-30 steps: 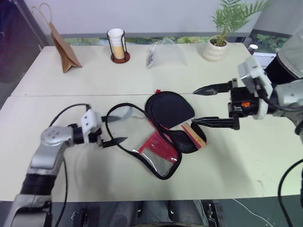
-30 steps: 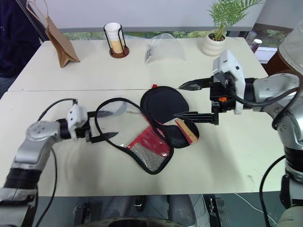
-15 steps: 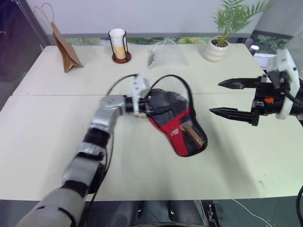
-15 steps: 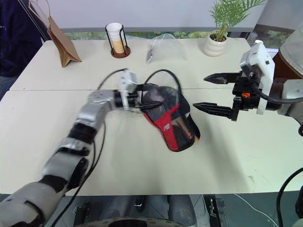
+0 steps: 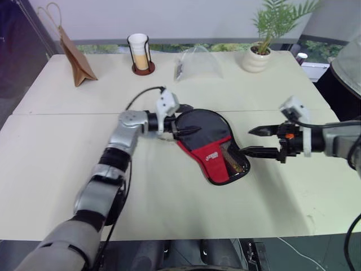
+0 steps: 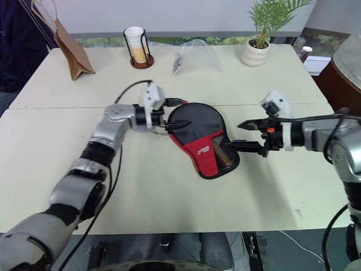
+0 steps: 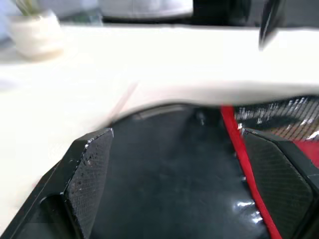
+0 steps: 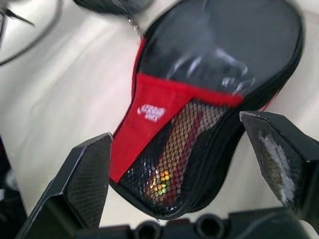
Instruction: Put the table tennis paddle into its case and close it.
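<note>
White bench [image 5: 169, 209] holds the case [image 5: 211, 148], folded shut, with a small white logo too tiny to read. Left hand [image 5: 183, 119] and right hand [image 5: 255, 141] both gape open beside it. Cup [image 5: 139, 53], paper bag [image 5: 76, 56] and plant [image 5: 256, 56] stand along the far edge.

A small white logo [image 8: 150, 111] is printed on the red band of the black-and-red paddle-shaped fabric case [image 6: 202, 141]. Its letters are too small to read. No other writing can be read.
</note>
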